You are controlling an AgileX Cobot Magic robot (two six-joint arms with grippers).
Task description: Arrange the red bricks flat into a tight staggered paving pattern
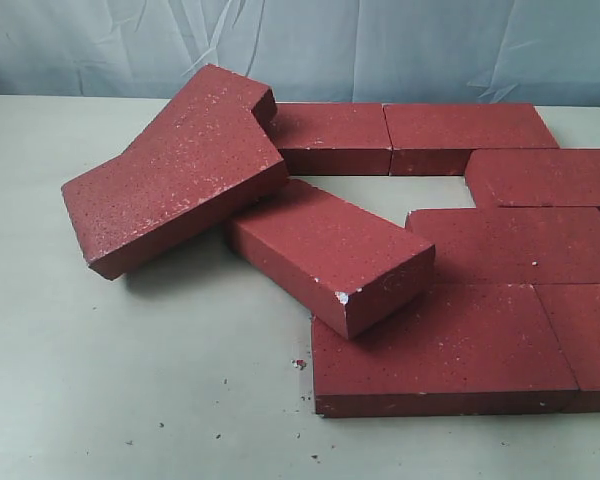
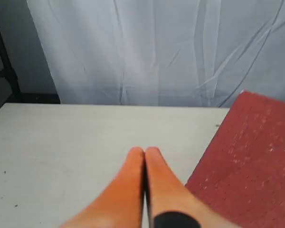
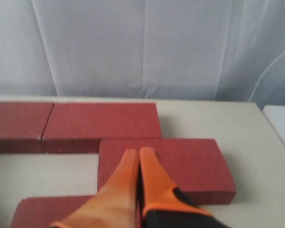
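Several dark red bricks lie on the pale table (image 1: 100, 380). One tilted brick (image 1: 175, 170) leans at the left on a skewed brick (image 1: 330, 250), which rests partly on a front flat brick (image 1: 440, 350). Two flat bricks (image 1: 400, 135) line the back; others (image 1: 525, 240) lie at the right. No gripper shows in the exterior view. My left gripper (image 2: 145, 151), orange fingers pressed together, hovers over bare table beside a tilted brick (image 2: 249, 161). My right gripper (image 3: 139, 152), also shut and empty, hangs over a flat brick (image 3: 185, 159) in front of two back bricks (image 3: 102, 123).
Small red crumbs (image 1: 299, 364) dot the table in front of the bricks. A pale curtain (image 1: 380, 45) hangs behind the table. A dark stand (image 2: 4, 61) rises beyond the table's far edge in the left wrist view. A white surface (image 3: 281, 124) adjoins the table at the right.
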